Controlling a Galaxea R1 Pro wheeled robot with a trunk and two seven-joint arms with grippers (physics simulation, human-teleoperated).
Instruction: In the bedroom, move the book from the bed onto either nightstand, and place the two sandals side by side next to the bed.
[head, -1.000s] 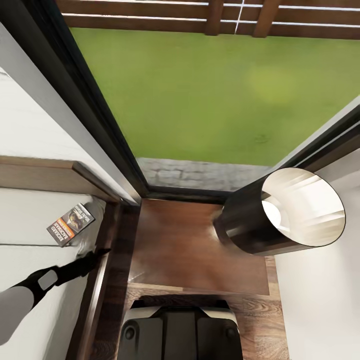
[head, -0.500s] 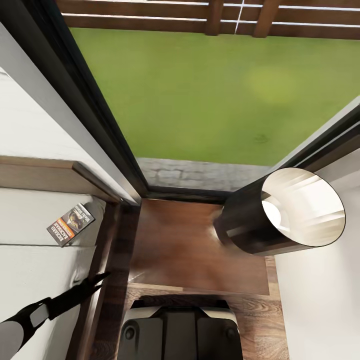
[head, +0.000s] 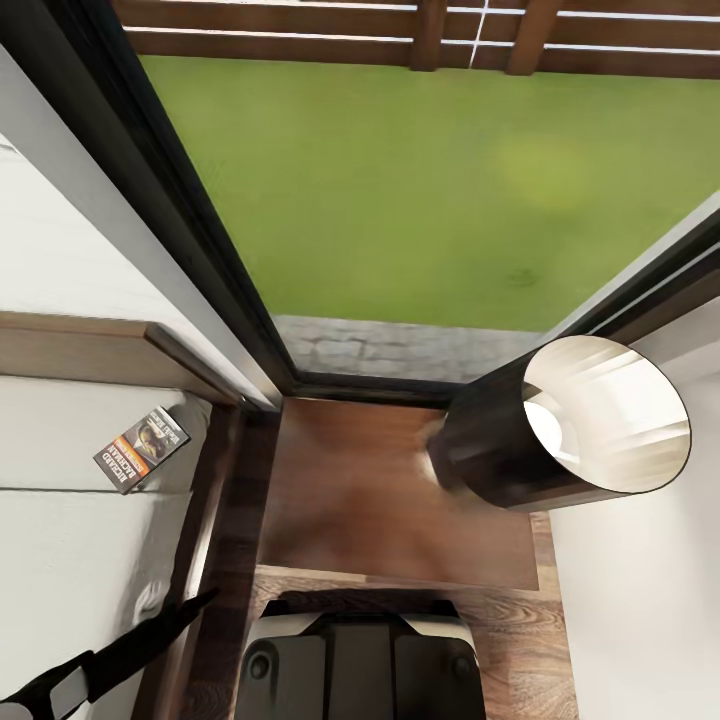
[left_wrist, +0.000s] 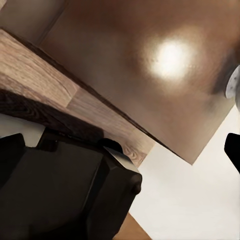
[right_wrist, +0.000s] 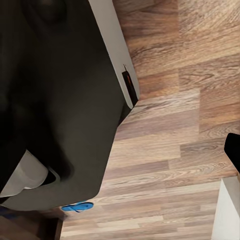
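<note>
The book (head: 141, 449) lies flat on the pale mattress of the bed (head: 70, 540), close to its edge beside the nightstand (head: 380, 490). My left gripper (head: 203, 599) hovers low over the bed's dark frame, well short of the book, open and holding nothing. One of its dark fingertips (left_wrist: 233, 149) shows in the left wrist view beside the nightstand's glossy top (left_wrist: 165, 55). One blue sandal (right_wrist: 77, 206) lies on the plank floor, partly hidden behind my dark body. A right fingertip (right_wrist: 233, 150) hangs over that floor with the jaws apart.
A dark cylindrical lamp (head: 560, 430) with a white inside stands at the nightstand's right rear. A black-framed window (head: 200, 240) onto grass rises behind it. My base (head: 360, 655) sits against the nightstand's front. A white wall (head: 640, 600) closes the right side.
My left arm has drawn back from the book, sliding along the bed's edge toward my base. The book and the camera have stayed still.
</note>
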